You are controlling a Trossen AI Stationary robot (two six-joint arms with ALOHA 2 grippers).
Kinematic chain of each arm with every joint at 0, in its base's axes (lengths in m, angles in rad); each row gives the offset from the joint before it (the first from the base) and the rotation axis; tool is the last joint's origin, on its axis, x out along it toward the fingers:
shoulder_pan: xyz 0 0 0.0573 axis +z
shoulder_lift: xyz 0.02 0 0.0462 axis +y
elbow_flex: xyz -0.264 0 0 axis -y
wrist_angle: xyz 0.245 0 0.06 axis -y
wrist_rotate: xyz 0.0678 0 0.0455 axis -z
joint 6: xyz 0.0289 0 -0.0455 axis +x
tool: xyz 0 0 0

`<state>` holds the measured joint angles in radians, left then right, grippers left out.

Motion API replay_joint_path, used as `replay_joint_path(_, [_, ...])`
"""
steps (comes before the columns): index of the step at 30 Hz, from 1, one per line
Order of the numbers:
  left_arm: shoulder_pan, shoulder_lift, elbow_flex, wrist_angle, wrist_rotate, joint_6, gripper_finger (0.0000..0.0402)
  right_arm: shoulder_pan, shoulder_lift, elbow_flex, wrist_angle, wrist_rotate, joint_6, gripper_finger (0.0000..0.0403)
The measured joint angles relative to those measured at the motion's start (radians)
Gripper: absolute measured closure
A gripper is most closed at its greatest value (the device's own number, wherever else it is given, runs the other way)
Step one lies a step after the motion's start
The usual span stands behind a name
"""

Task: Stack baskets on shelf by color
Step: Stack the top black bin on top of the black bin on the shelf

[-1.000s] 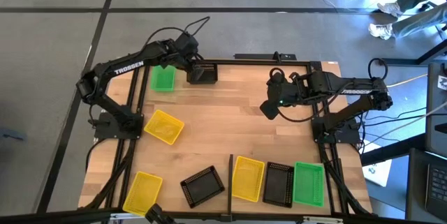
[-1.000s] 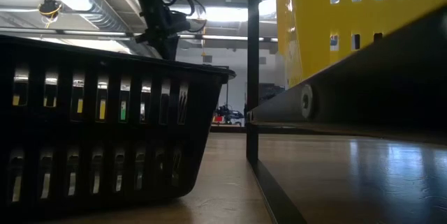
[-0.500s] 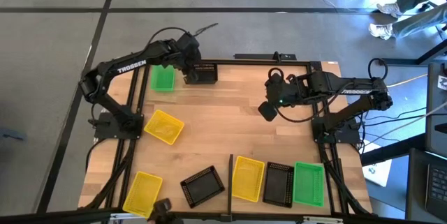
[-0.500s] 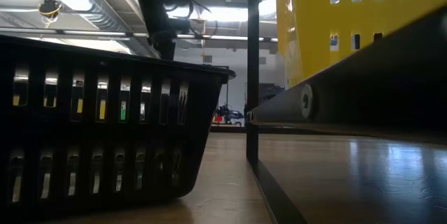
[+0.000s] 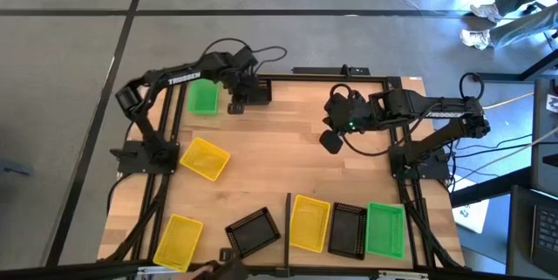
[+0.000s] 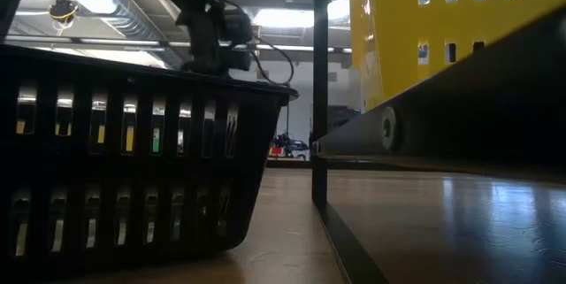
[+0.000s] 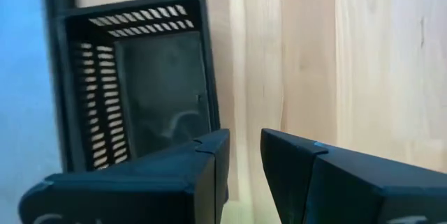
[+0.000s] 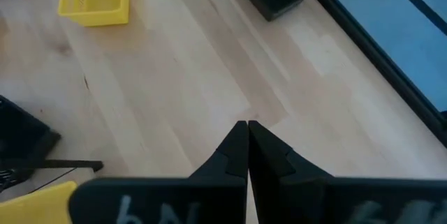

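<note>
Black basket (image 7: 150, 88), lattice walls, upright, empty, left end effector (image 7: 244, 155) open beside

Wood table (image 5: 288, 162) w/ baskets (image 5: 203, 158) (yellow, green, black) + shelf (image 5: 370, 194).

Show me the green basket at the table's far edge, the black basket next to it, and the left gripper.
green basket (image 5: 203, 99), high view, on its floor.
black basket (image 7: 162, 98), left wrist view, on its floor.
left gripper (image 7: 244, 161), left wrist view, between its fingertips.

Eight lattice-walled plastic baskets (image 5: 254, 231) lie scattered; three sit side by side on the pale wooden shelf (image 5: 349, 206).
</note>
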<state>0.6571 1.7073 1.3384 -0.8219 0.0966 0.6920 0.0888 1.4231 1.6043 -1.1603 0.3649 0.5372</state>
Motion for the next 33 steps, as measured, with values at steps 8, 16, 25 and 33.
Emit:
replay_joint_path(8, [0.003,0.086,0.0,0.017,-0.01,0.02,0.0328,0.0,0.0,0.0,0.002,0.0,-0.022,0.0403])
replay_joint_path(16, [0.007,0.127,0.0,0.041,-0.06,0.02,0.0328,0.0,0.0,0.0,0.005,0.0,-0.023,0.0403])
replay_joint_path(25, [0.026,0.128,0.0,0.061,-0.049,0.018,0.0328,0.0,0.0,0.0,0.006,0.007,-0.023,0.0402])
replay_joint_path(33, [0.039,0.138,0.0,0.065,-0.001,-0.009,0.0328,0.0,0.0,0.0,0.006,0.008,-0.023,0.0403])
